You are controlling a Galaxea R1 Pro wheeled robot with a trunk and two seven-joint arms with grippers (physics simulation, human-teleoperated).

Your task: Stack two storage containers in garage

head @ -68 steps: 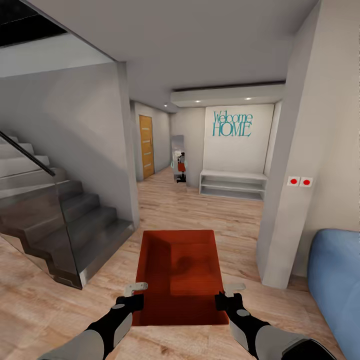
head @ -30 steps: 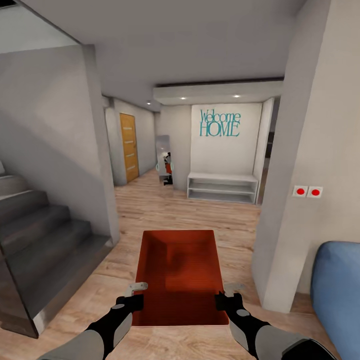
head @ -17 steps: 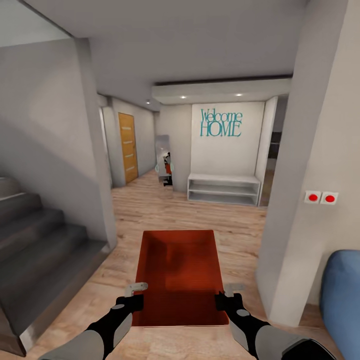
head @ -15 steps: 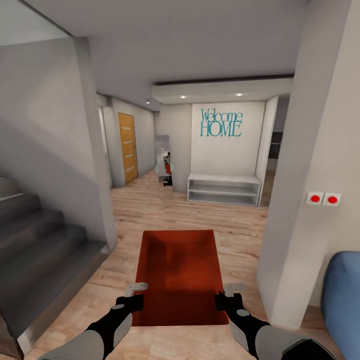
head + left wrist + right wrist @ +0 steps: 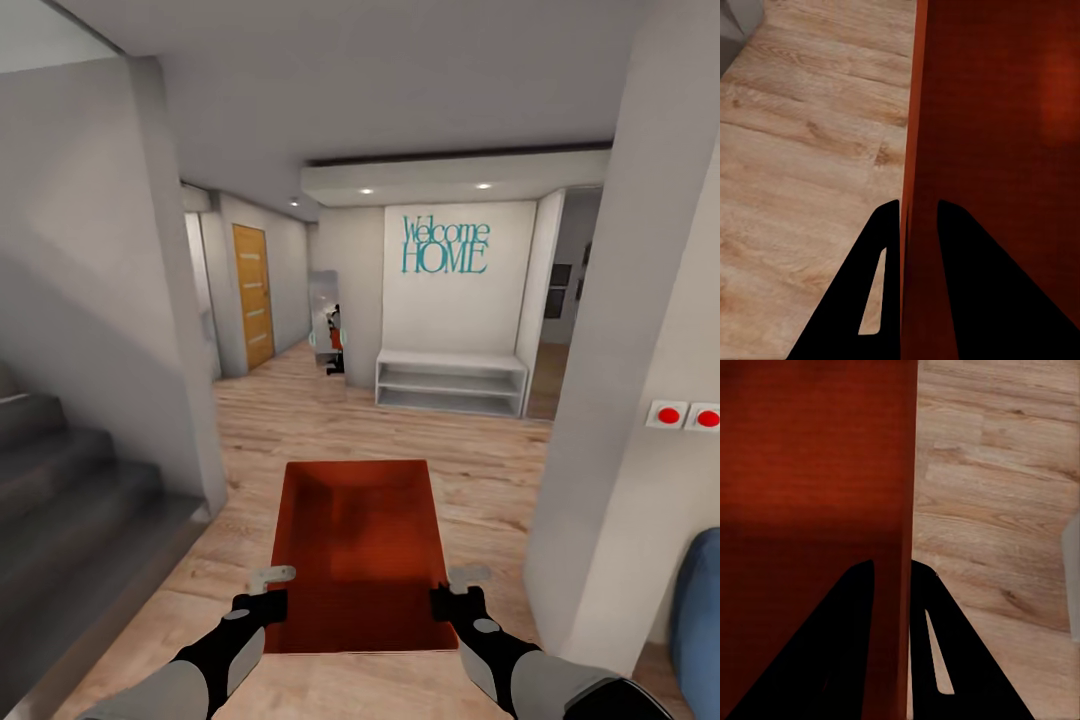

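Note:
An orange-red storage container (image 5: 358,550) hangs level in front of me above the wood-plank floor, held from both sides. My left gripper (image 5: 270,590) is shut on its left wall, and the left wrist view shows that thin wall (image 5: 910,150) clamped between the two dark fingers of the left gripper (image 5: 918,217). On the opposite side my right gripper (image 5: 452,590) is shut on the right wall (image 5: 905,510), which runs between the fingers of the right gripper (image 5: 894,574). The tub is empty and its inside is smooth.
Dark grey stairs (image 5: 70,500) rise at the left. A white pillar (image 5: 620,400) with two red switches (image 5: 688,415) stands close on the right, with a blue seat (image 5: 700,610) behind it. Ahead lie a hallway, a white shelf bench (image 5: 450,382), a "Welcome HOME" wall and an orange door (image 5: 252,295).
The whole view has shifted: the stairs slid out to the left, the pillar and blue seat moved right, the hallway drew closer. The container and both grippers hold the same pose.

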